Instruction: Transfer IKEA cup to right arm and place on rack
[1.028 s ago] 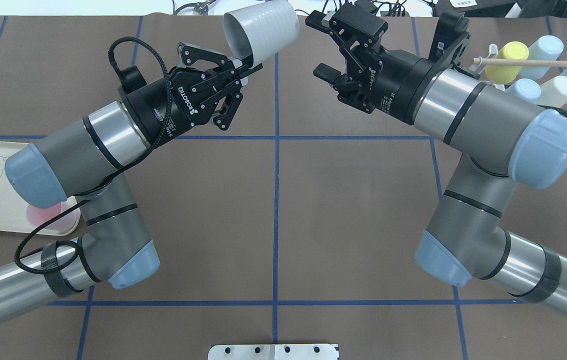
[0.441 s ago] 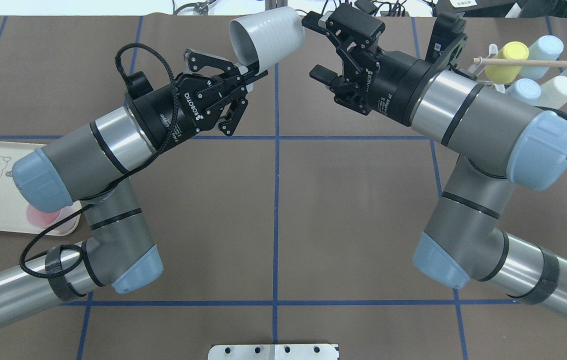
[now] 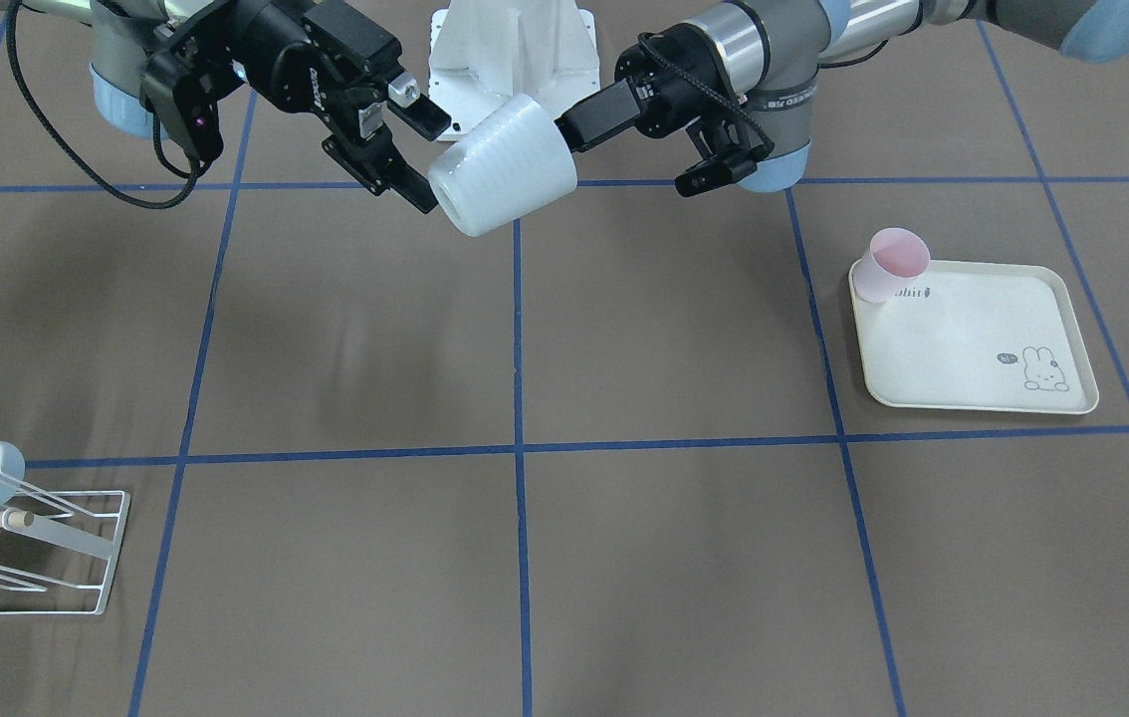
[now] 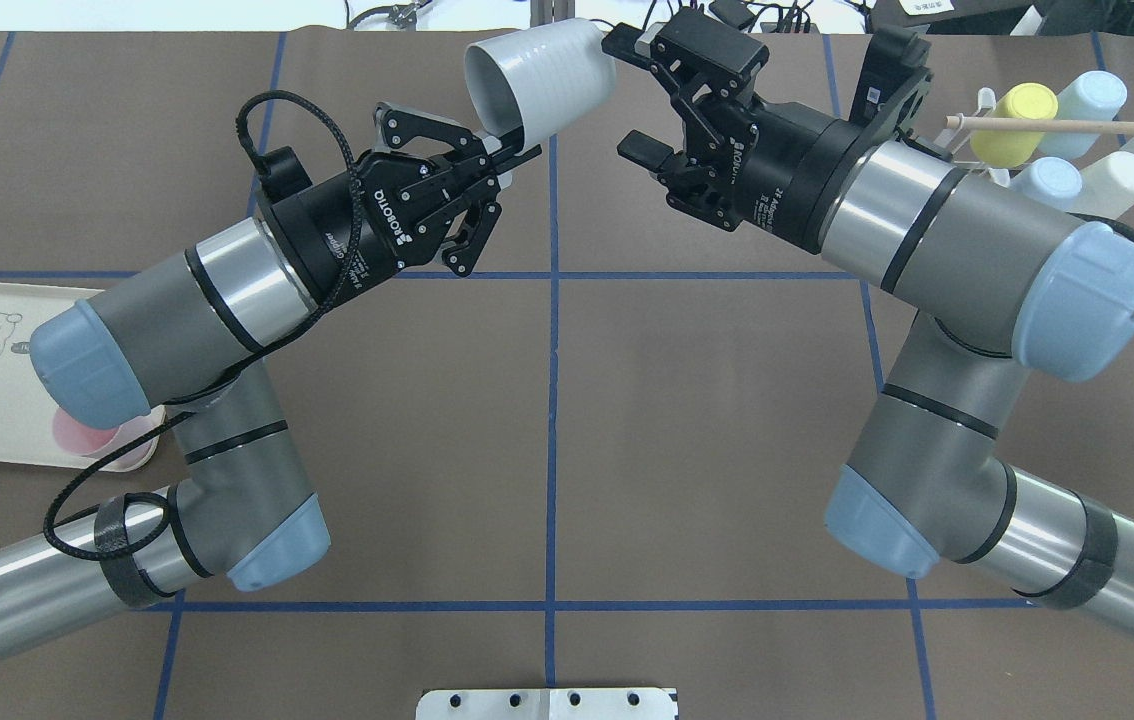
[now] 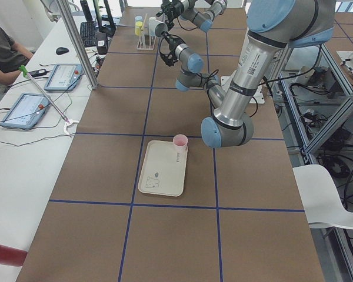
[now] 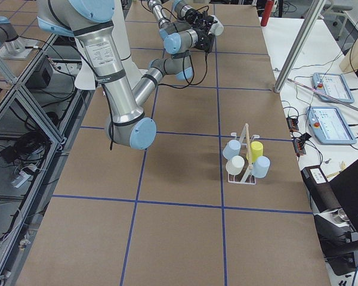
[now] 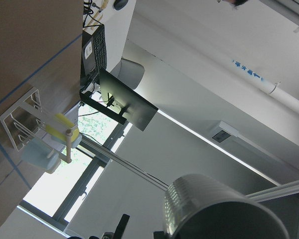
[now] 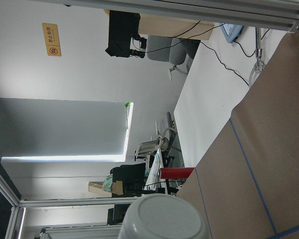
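Note:
The white ribbed IKEA cup [image 4: 542,72] hangs on its side high over the far middle of the table. My left gripper [image 4: 513,148] is shut on its rim. The cup's closed base points at my right gripper [image 4: 631,95], which is open, its fingers level with the base and apart from the cup. Seen from the front, the cup [image 3: 505,169] lies between the right gripper [image 3: 422,157] and the left gripper [image 3: 569,127]. The cup's base [image 8: 164,219] fills the bottom of the right wrist view. The white wire rack [image 4: 987,100] stands at the far right.
On the rack [image 3: 77,543], several cups hang around a wooden rod [image 4: 1057,125]: yellow [image 4: 1015,125], light blue [image 4: 1087,98] and white [image 4: 1117,180]. A cream rabbit-print tray [image 3: 973,344] with a pink cup [image 3: 891,262] lies on the robot's left.
The left arm has carried the cup to the right and slightly nearer the robot, toward the right gripper. The right gripper has barely moved, and the gap to the cup's base has narrowed.

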Motion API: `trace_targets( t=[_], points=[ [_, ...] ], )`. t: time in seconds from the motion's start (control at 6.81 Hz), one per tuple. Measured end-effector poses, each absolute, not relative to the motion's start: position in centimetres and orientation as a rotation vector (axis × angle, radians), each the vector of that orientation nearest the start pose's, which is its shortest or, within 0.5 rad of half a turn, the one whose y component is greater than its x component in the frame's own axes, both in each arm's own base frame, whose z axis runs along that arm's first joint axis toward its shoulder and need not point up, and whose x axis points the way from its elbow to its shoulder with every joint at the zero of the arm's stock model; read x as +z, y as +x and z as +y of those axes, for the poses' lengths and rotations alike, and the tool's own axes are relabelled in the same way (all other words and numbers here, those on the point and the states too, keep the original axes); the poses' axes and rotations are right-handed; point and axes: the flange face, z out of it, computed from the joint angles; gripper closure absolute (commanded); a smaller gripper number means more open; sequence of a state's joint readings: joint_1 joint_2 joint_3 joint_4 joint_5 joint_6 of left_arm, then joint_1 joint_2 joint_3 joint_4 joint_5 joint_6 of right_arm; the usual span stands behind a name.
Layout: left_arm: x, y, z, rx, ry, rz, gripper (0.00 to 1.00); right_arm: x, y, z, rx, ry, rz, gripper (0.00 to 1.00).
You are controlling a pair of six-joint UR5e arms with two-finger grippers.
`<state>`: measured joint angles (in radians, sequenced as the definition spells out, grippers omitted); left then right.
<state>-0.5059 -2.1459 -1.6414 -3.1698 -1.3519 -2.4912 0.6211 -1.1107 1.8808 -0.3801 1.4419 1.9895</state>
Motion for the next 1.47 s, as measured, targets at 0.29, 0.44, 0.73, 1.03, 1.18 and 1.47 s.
trace_targets(
  t=[0.29, 0.44, 0.73, 1.03, 1.18, 1.47],
  points=[
    [14.17, 41.83, -40.15, -0.967, -0.385, 2.4, 1.0, 14.02, -34.17, -42.24, 0.793, 0.291, -2.027, 0.0],
    [14.02, 41.92, -40.07, -0.966, -0.387, 2.402, 1.0, 14.01, -34.22, -42.19, 0.792, 0.29, -2.028, 0.0],
    [13.87, 42.04, -39.95, -0.963, -0.391, 2.403, 1.0, 14.01, -34.4, -42.09, 0.79, 0.287, -2.027, 0.0],
    [13.77, 42.21, -39.76, -0.961, -0.397, 2.403, 1.0, 13.98, -34.53, -42.0, 0.789, 0.283, -2.027, 0.0],
    [13.7, 42.23, -39.72, -0.959, -0.399, 2.404, 1.0, 13.99, -34.57, -41.99, 0.79, 0.282, -2.026, 0.0],
    [13.49, 42.45, -39.51, -0.958, -0.405, 2.406, 1.0, 14.02, -34.7, -41.93, 0.79, 0.279, -2.026, 0.0]
  ],
)
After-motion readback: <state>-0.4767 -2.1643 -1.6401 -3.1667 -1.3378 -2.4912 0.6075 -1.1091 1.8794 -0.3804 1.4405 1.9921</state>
